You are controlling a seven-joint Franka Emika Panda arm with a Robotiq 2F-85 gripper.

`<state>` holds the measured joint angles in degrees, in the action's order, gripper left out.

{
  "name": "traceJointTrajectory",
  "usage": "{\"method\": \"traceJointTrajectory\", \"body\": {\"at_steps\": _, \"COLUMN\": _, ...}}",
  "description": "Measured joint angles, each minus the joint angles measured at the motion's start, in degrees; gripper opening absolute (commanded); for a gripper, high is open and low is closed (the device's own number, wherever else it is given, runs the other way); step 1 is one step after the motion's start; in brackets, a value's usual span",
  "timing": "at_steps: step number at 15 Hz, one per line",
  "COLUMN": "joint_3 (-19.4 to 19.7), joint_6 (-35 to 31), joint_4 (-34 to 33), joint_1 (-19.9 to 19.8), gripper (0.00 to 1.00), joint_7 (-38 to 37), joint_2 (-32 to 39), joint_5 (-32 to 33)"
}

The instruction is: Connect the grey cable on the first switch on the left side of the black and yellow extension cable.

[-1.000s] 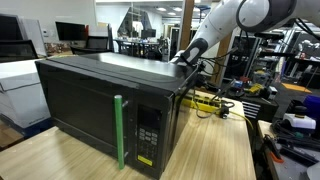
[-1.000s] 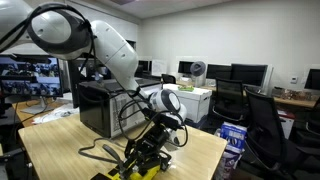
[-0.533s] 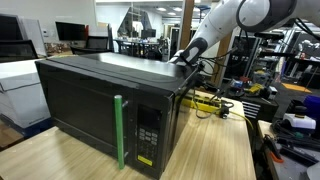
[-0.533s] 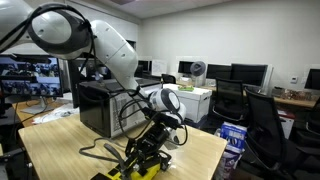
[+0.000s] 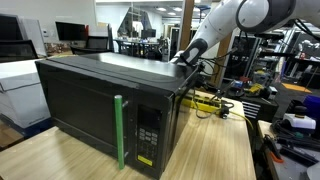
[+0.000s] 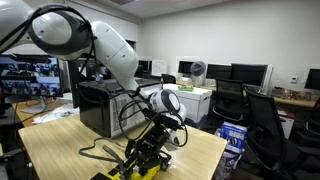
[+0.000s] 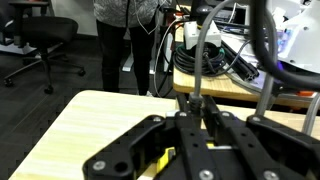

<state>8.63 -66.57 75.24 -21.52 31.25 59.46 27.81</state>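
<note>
**Table.** A light wooden table (image 5: 215, 150) carried all items.

**Microwave.** A large black microwave (image 5: 100, 95) with a green handle stood at the near end in an exterior view. It plays no part in the task, but in that view it hid the lower arm and the tool.

**Arm.** The single arm (image 6: 110, 50) reached down past the microwave toward the table edge.

**Power strip.** The yellow and black power strip (image 5: 203, 99) lay flat on the table behind the microwave. Its long axis ran along the table away from the microwave's rear corner. In an exterior view it showed as a yellow band (image 6: 145, 170) at the bottom of the frame.

**Tool.** The tool (image 6: 140, 158) hung directly above the strip, close over it. In the wrist view the tool (image 7: 200, 118) had its fingers drawn together.

**Grey cable.** The grey cable (image 7: 200, 65) rose from between the fingers. I judged the tool closed and gripping the grey cable at its plug end, though the plug itself was hidden.

**Governing relation.** The strip lay straight below the tool, so the remaining travel was judged mainly downward. A sliver of yellow (image 7: 160, 158) showed just to one side of the fingers in the wrist view. This suggested a small sideways offset along or across the strip. The frames did not show which socket sat beneath the plug, nor whether it was the end one the task requires. Contact between plug and strip could not be confirmed.
</note>
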Motion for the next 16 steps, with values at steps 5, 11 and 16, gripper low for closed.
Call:
{"method": "traceJointTrajectory", "body": {"at_steps": 5, "joint_3": 0.05, "joint_6": 1.01, "joint_4": -1.50, "joint_1": -0.19, "gripper": 0.06, "joint_7": 0.00, "joint_2": 0.99, "joint_5": -0.19}}
{"method": "traceJointTrajectory", "body": {"at_steps": 11, "joint_3": 0.07, "joint_6": 4.71, "joint_4": -6.95, "joint_1": -1.05, "gripper": 0.06, "joint_7": 0.02, "joint_2": 4.26, "joint_5": -1.19}}
{"method": "traceJointTrajectory", "body": {"at_steps": 16, "joint_3": 0.07, "joint_6": 6.11, "joint_4": -9.62, "joint_1": -1.05, "gripper": 0.06, "joint_7": 0.12, "joint_2": 5.90, "joint_5": -1.10}}
